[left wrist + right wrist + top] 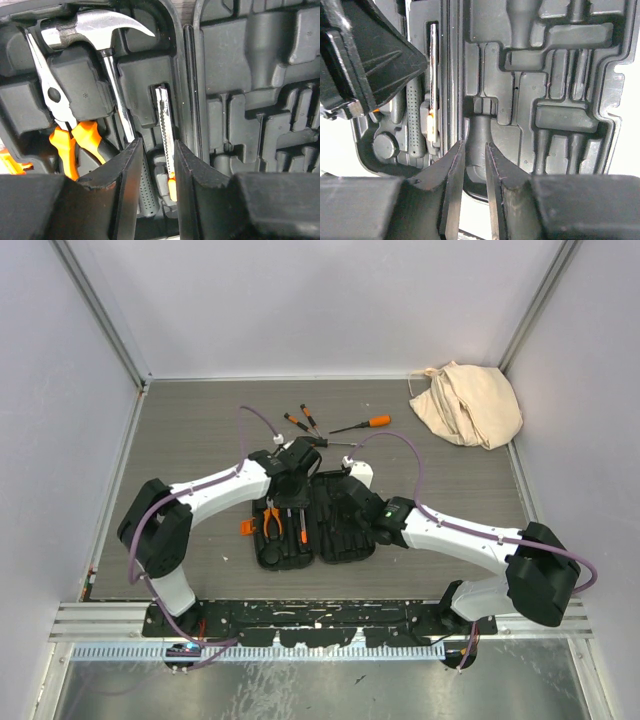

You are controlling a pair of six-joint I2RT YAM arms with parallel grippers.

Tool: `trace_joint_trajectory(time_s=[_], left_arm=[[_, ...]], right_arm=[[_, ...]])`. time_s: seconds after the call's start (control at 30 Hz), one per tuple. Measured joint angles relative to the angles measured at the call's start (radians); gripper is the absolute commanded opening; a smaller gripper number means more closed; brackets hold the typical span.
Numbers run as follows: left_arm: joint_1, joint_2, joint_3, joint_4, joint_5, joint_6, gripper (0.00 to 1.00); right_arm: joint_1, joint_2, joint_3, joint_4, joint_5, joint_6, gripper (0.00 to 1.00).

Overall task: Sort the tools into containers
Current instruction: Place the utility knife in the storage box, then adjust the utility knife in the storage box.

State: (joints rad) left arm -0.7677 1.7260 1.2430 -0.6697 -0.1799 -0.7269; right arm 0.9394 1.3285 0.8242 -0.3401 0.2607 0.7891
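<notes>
In the top view, the tool case (335, 540) lies open near the middle of the tabletop (190, 440), its two halves side by side. The hinge and each half's long axis run from my near edge to the far side. My left end effector (297, 485) hangs over the left half and my right end effector (352, 512) over the right. Beyond the case lie two small screwdrivers (297, 422) and an orange-handled screwdriver (365, 424) set crosswise, handle to the right. A beige cloth bag (467, 403) sits in the far right corner. In the left wrist view, the hammer (107, 25), pliers (52, 95) and utility knife (164, 125) lie in slots along the case's long axis, with the hammer head and plier jaws at the far end. My left jaws stand a little apart above the knife and the hammer grip, clamping nothing I can see. In the right wrist view, my right jaws are narrowly parted over a moulded channel beside the hinge, at the case's near edge, with nothing visibly between them.
</notes>
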Motion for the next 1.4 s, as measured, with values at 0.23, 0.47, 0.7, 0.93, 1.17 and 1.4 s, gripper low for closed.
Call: trace_joint_trajectory(time_s=[0.23, 0.47, 0.7, 0.93, 1.17, 1.4], left_arm=[[-0.006, 0.037, 0.0, 0.01, 0.0, -0.004, 0.31], [-0.011, 0.058, 0.0, 0.024, -0.001, -0.014, 0.26], [-0.012, 0.076, 0.0, 0.033, -0.007, -0.018, 0.21], [-0.014, 0.079, 0.0, 0.035, -0.011, -0.017, 0.29], [-0.016, 0.078, 0.019, -0.006, -0.032, -0.011, 0.41], [-0.017, 0.058, 0.055, -0.026, -0.041, 0.001, 0.4]], right_arm=[[0.0, 0.0, 0.0, 0.0, 0.0, 0.0, 0.29], [0.0, 0.0, -0.003, 0.0, 0.0, 0.0, 0.29], [0.0, 0.0, -0.004, 0.0, 0.0, 0.0, 0.29], [0.0, 0.0, -0.004, 0.0, -0.001, 0.0, 0.29], [0.0, 0.0, -0.004, 0.0, -0.001, 0.0, 0.29], [0.0, 0.0, -0.004, 0.003, -0.008, 0.0, 0.29]])
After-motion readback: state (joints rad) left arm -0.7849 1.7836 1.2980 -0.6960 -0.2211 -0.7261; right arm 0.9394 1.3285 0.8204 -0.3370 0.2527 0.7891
